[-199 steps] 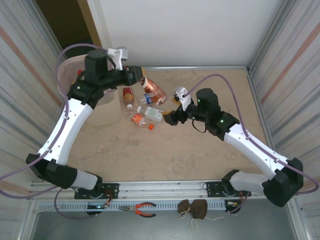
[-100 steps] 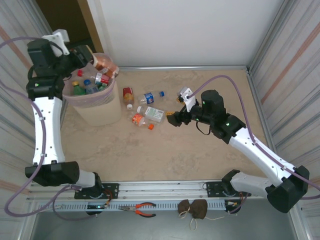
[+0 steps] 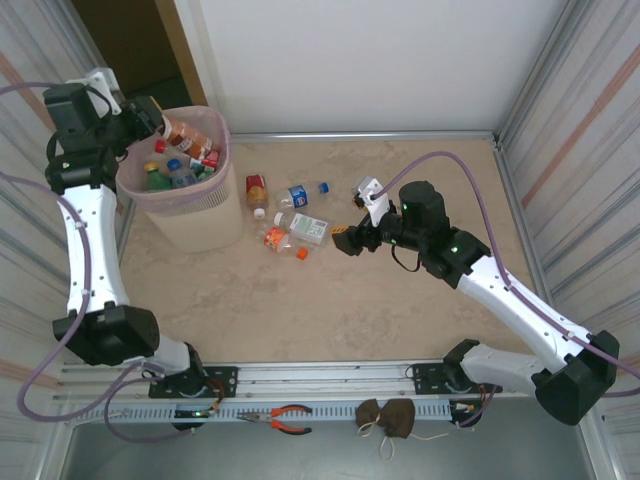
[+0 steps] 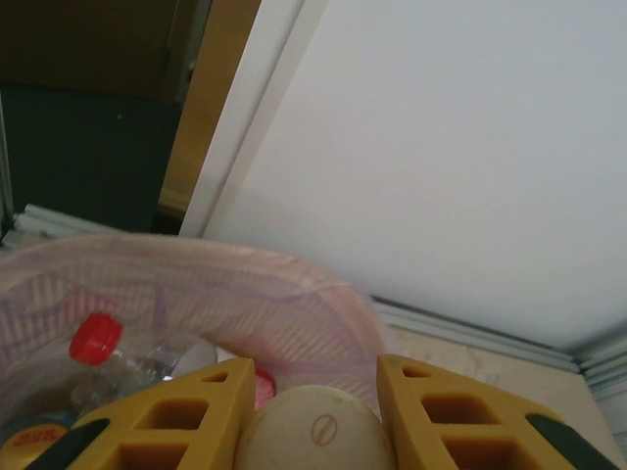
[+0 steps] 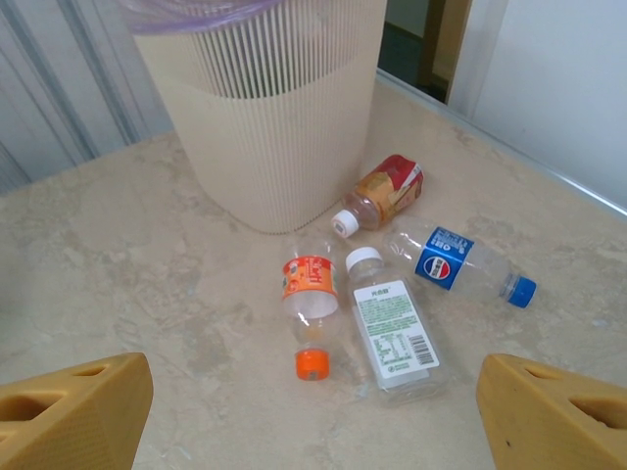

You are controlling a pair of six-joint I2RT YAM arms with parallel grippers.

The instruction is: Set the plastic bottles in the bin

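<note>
Over the bin [image 3: 226,150], the left jaws grip one bottle [image 3: 183,134] above the opening, ready for release. On the table [image 3: 330,310], four plastic bottles [image 5: 392,333] lie ahead of the wide-open right jaws. The right arm is nearer, and the two nearest bottles lie lengthwise along its approach.

Just red-handled pliers [image 3: 285,419] down by the front rail [image 3: 330,378], two brown pouches [image 3: 388,418] lying near, rightward.

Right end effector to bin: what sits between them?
On the table, between the right end effector and the bin, lie four: orange-cap bottle, white-label bottle, blue-cap bottle, brown bottle. Clearest in the right wrist view.
</note>
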